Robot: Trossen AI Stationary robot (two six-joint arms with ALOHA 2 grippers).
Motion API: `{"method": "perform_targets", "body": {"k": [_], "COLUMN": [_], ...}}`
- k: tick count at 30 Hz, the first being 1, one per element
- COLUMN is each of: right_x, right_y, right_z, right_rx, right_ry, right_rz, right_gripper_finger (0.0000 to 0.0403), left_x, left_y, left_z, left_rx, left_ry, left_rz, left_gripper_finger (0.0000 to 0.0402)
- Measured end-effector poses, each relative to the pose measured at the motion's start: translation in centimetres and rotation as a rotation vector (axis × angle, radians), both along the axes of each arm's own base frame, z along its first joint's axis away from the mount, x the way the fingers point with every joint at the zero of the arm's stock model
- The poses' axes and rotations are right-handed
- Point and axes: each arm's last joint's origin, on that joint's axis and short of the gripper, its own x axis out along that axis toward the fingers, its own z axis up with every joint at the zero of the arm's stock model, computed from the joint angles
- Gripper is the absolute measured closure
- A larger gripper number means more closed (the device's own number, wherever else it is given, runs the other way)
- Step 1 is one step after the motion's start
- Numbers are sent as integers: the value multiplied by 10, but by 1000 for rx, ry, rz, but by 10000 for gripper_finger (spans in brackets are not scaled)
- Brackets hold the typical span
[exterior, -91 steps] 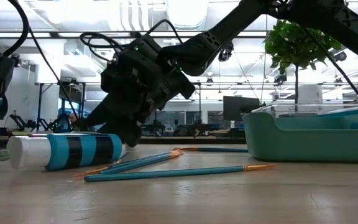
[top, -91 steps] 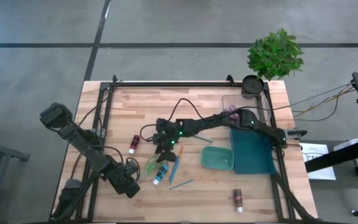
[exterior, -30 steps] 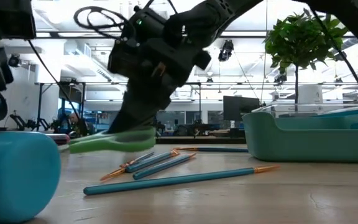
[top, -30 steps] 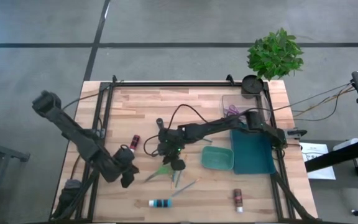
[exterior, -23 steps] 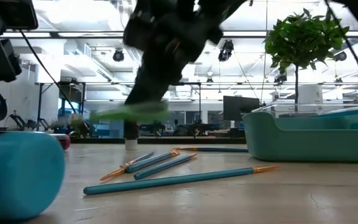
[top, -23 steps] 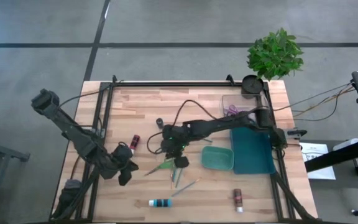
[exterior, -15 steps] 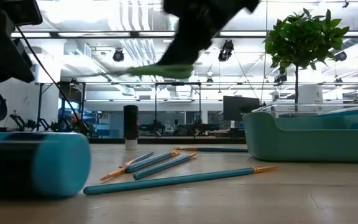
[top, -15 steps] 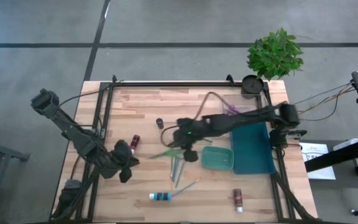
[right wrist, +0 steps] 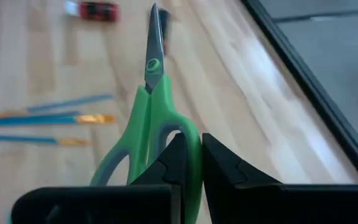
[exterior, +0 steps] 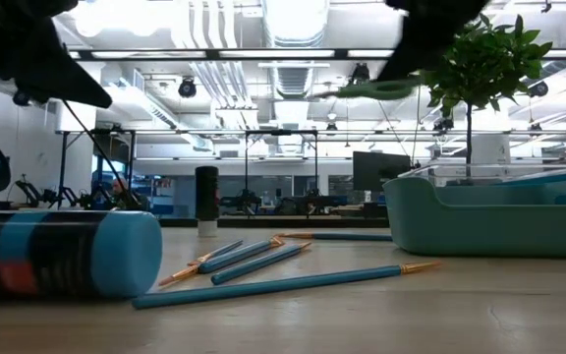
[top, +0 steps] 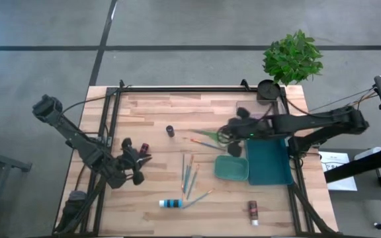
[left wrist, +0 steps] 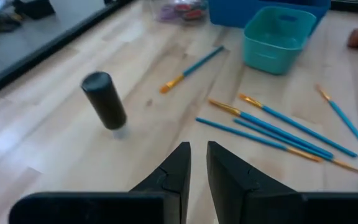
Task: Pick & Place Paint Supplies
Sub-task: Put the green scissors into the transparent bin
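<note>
Your right end effector (top: 228,140) is up off the counter (top: 151,112), arm stretched in from the right edge, fingers clamped on green scissors (right wrist: 149,118) w/ blades pointing left, just far-left of the small teal bin (top: 231,168). Your left end effector (left wrist: 196,163) is raised at the counter's left side, arm angled in from the far-left corner; fingers nearly together, nothing between them.

Containers: small teal bin beside a bigger dark-teal tray (top: 267,160) on the right; can't tell what's inside either. Clear box (top: 247,112) at far right holds smth purple, too small to ID.

Task items: four blue brushes (top: 188,173) bunched mid-counter, one more (top: 198,196) nearer you, another (top: 204,141) close to the scissors. Blue-striped tube (top: 170,203) near edge, brown tube (top: 253,212) near-right, pink/red tube (top: 144,149) beside the left end effector. A black cylinder (top: 170,131) stands upright further back.
</note>
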Motion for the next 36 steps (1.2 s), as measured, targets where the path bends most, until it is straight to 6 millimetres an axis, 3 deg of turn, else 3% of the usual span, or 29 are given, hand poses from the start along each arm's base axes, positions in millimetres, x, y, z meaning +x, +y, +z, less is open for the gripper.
{"method": "perform_targets", "body": {"k": [7, 17, 28, 36], "right_x": [-49, -98, -114, -119], "right_y": [-6, -14, -22, -24], "right_z": [1, 8, -5, -19], "right_rx": [-37, -115, -260, -346], "right_ry": [80, 135, 394, 506], "right_rz": [-97, -283, -386, -348], "right_gripper_finger": [383, 383, 383, 383], "left_x": [6, 12, 14, 14], "left_y": [10, 18, 19, 19], "left_z": [2, 4, 5, 5], "left_rx": [58, 131, 122, 119], "left_ry": [-32, -47, -59, -62], "left_rz": [86, 139, 147, 147], "left_gripper_finger": [340, 340, 340, 340]}}
